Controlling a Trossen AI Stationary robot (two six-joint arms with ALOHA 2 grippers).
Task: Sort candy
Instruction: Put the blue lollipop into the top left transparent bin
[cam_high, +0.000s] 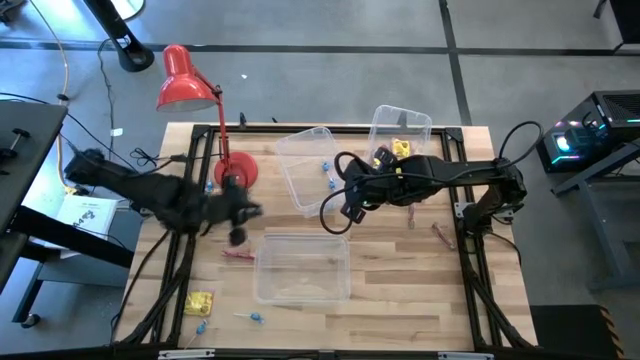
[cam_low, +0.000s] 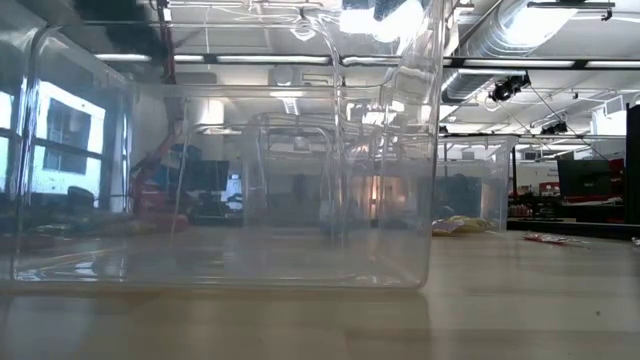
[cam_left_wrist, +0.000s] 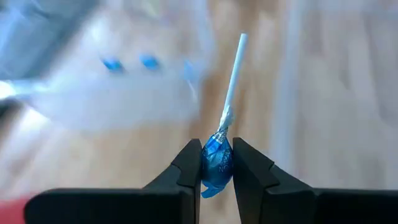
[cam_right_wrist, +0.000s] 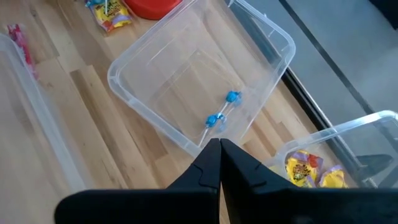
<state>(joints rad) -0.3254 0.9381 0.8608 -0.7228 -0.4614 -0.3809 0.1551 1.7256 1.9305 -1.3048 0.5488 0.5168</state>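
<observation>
Left gripper (cam_left_wrist: 217, 163) clamps blue lollipop (cam_left_wrist: 217, 163), stick pointing away from it; bin (cam_high: 310, 165) holding blue pieces lies toward counter's far edge. Right gripper (cam_right_wrist: 220, 155) pinched closed, empty, above that bin.

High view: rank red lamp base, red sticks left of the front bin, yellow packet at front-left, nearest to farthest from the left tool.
From the left tool, which grips a blue lollipop:
1. Red lamp base, just behind the tool.
2. Red sticks, just in front of it; only slightly farther than the base.
3. Yellow packet, front-left corner, clearly farthest.
</observation>
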